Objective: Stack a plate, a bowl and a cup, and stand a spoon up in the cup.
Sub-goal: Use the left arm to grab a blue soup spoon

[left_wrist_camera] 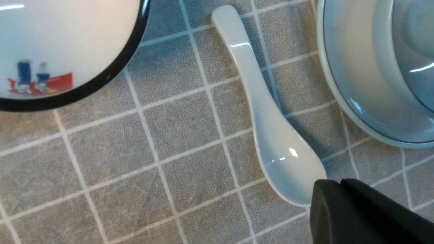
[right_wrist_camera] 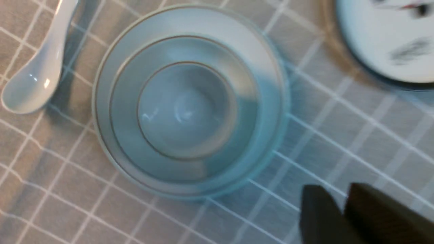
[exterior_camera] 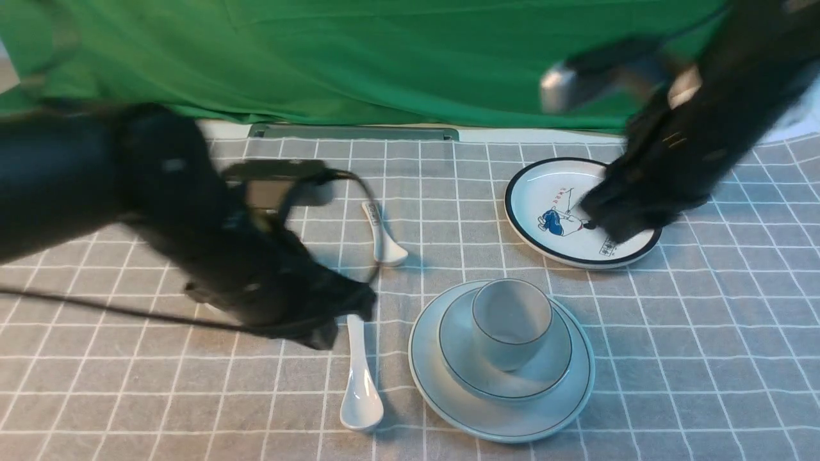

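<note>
Grey checked tablecloth (exterior_camera: 705,358) covers the work surface, with a green backdrop (exterior_camera: 384,57) hung behind it. Near the front edge, a little right of centre, the plate (exterior_camera: 448,397) lies flat on the cloth. The bowl (exterior_camera: 461,358) sits centred on it and the cup (exterior_camera: 511,320) stands upright in the bowl, mouth up and empty. The spoon (exterior_camera: 360,384) lies on the cloth just beside the plate's left rim and apart from it, scoop toward the robot and handle pointing away (the handle tip is hidden under the left arm in the front view). The left gripper (exterior_camera: 346,314) hangs well above the cloth, near the scoop end, jaws pressed together with nothing between them. In the left wrist view its black tip overlaps the spoon's scoop, though it does not touch it. Farther back, a smaller spoon (exterior_camera: 383,237) with dark print on its handle lies on the cloth, and a black-rimmed plate (exterior_camera: 544,192) with a cartoon figure sits to the right rear. The right gripper (exterior_camera: 605,221), heavily blurred, is above bare cloth in front of that cartoon plate. In its wrist view the two fingers stand close together with a thin slit between them and nothing in it, but I cannot tell whether they are fully closed. A black-rimmed white dish (left_wrist_camera: 67,40) with red and blue print lies near the spoon's handle in the left wrist view.
</note>
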You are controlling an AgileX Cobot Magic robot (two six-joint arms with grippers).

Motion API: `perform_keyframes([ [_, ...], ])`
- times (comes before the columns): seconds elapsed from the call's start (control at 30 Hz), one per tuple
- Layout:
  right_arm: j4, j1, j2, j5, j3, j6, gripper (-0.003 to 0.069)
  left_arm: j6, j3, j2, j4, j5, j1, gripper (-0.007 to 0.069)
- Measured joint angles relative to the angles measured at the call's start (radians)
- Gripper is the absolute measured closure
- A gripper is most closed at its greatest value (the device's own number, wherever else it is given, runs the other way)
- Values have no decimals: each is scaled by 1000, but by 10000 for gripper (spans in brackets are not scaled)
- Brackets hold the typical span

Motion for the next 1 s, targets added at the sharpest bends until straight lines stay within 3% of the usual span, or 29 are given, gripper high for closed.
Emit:
perform_keyframes([
  [0.1, -29, -17, -148, 7, 62, 22, 622, -76, -92, 94, 49, 50, -36, 621],
  [0.27, -43, -89, -361, 5, 240, 47, 636, -177, -175, 201, 85, 60, -42, 565],
  [0.4, -47, -138, -471, 7, 336, 48, 636, -193, -191, 264, 109, 41, -42, 440],
  [0.7, -47, -146, -526, 8, 363, 46, 636, -271, -194, 350, 131, -64, -14, 169],
  [0.8, -47, -146, -527, 9, 364, 45, 636, -280, -194, 382, 132, -97, -2, 153],
  [0.9, -47, -146, -527, 10, 364, 45, 636, -283, -202, 404, 138, -120, 2, 202],
  [0.93, -47, -146, -527, 10, 364, 45, 636, -281, -202, 406, 140, -121, 3, 234],
  [1.0, -47, -146, -527, 11, 364, 45, 636, -259, -202, 406, 145, -124, 4, 373],
])
